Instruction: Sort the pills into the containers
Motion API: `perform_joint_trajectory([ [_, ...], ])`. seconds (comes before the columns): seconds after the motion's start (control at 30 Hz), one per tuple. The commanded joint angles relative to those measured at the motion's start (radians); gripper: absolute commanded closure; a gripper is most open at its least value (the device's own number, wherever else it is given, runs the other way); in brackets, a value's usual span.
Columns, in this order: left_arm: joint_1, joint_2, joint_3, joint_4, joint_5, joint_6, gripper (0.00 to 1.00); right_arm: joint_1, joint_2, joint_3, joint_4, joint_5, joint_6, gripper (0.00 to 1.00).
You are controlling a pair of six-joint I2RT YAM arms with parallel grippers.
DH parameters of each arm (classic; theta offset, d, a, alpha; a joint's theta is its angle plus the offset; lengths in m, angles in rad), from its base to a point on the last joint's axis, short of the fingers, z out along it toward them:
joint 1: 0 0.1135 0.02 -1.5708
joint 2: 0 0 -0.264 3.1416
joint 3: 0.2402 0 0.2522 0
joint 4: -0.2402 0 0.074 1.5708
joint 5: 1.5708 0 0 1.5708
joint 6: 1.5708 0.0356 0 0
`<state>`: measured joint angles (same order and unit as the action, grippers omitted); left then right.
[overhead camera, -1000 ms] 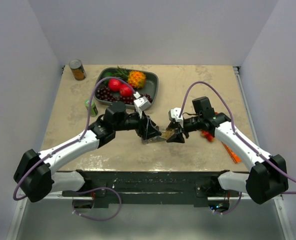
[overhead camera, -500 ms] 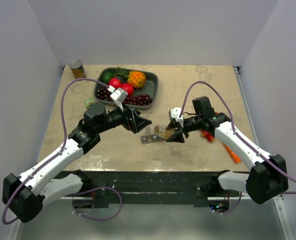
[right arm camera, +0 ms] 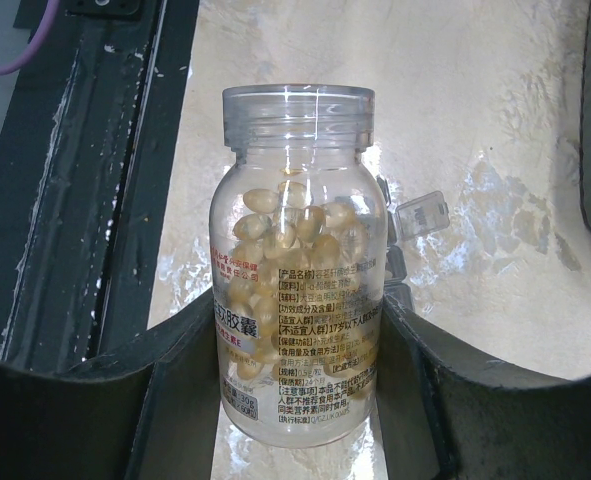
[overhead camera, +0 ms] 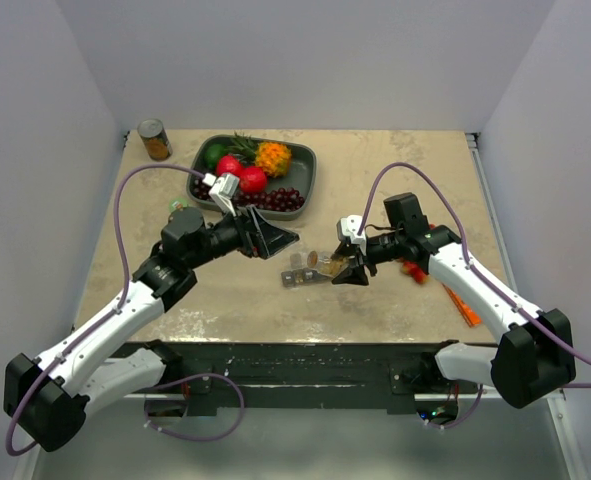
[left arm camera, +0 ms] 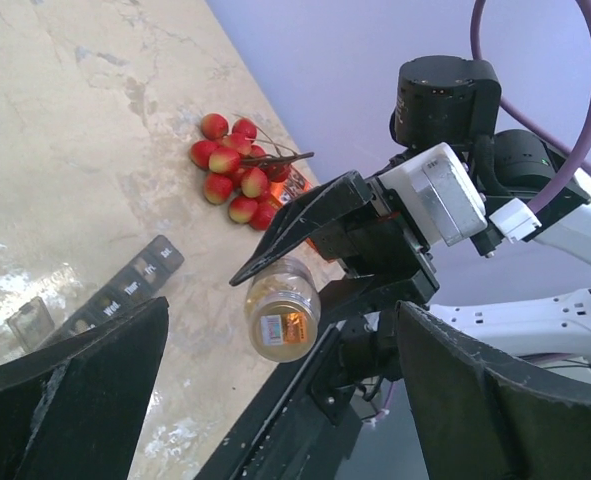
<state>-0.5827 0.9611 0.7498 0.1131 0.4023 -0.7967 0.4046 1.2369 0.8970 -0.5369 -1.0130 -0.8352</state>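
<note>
My right gripper (right arm camera: 295, 385) is shut on a clear, uncapped pill bottle (right arm camera: 295, 300) full of yellowish pills, holding it low over the table, mouth toward the containers. The containers (overhead camera: 305, 270), a narrow grey strip of small compartments, lie mid-table; one lid (right arm camera: 420, 215) stands open past the bottle. In the left wrist view the strip (left arm camera: 125, 290) lies left of the bottle (left arm camera: 283, 315). My left gripper (overhead camera: 286, 244) hangs open and empty, up and to the left of the strip. From above, the right gripper (overhead camera: 349, 270) sits at the strip's right end.
A dark grey fruit tray (overhead camera: 308, 172) stands at the back with fruit in it. A tin can (overhead camera: 155, 140) is at the back left, a small green thing (overhead camera: 180, 208) by the left arm. Red fruit (left arm camera: 237, 180) and an orange item (overhead camera: 462, 305) lie under the right arm.
My left gripper has drawn back from the strip toward the left and rear, and its jaws have opened wide. The right gripper and bottle have stayed put.
</note>
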Motion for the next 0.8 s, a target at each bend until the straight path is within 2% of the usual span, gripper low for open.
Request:
perform_joint_trajectory([
  [0.0,0.006,0.002,-0.007,0.057,0.041,-0.071,0.01,-0.006,-0.014,0.028,0.029,-0.022,-0.019,1.00],
  [0.33,-0.005,0.059,0.005,0.016,0.067,-0.098,0.02,-0.004,-0.011,0.026,0.034,-0.016,-0.018,1.00],
  [0.57,-0.092,0.129,0.075,-0.064,-0.019,-0.090,0.03,-0.006,-0.010,0.026,0.034,-0.016,-0.015,1.00],
  [0.77,-0.135,0.176,0.102,-0.072,-0.077,-0.087,0.07,-0.006,-0.013,0.026,0.035,-0.016,-0.015,1.00],
])
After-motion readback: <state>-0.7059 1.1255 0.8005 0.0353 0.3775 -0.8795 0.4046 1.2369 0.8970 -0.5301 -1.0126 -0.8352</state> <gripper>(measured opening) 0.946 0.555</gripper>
